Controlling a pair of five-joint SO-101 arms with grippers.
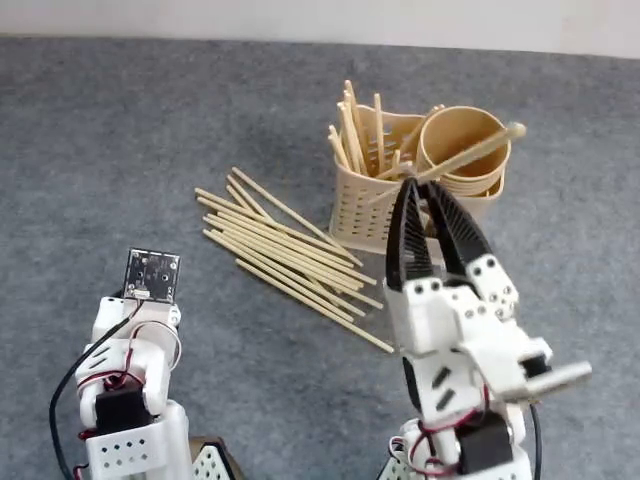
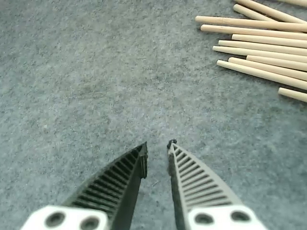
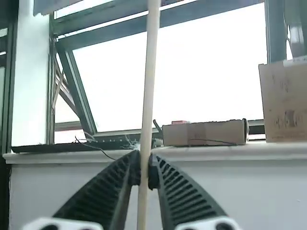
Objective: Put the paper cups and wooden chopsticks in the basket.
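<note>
wooden chopstick (image 3: 153, 72) clamped in right gripper (image 3: 145, 165) above basket (image 1: 362, 218); left gripper (image 2: 157, 144) narrowly parted

On the table (image 1: 120, 150), loose chopsticks (image 1: 285, 255) lie left of the basket (image 1: 365, 215) holding paper cups (image 1: 462, 150) and other chopsticks (image 1: 355, 125).

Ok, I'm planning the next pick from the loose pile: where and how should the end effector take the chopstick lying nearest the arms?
Probably grip that chopstick near its end on the right arm's side, which juts past the pile with bare mat around it. Come straight down, jaws across the stick: it lies flat, and farther along its neighbours crowd it.
</note>
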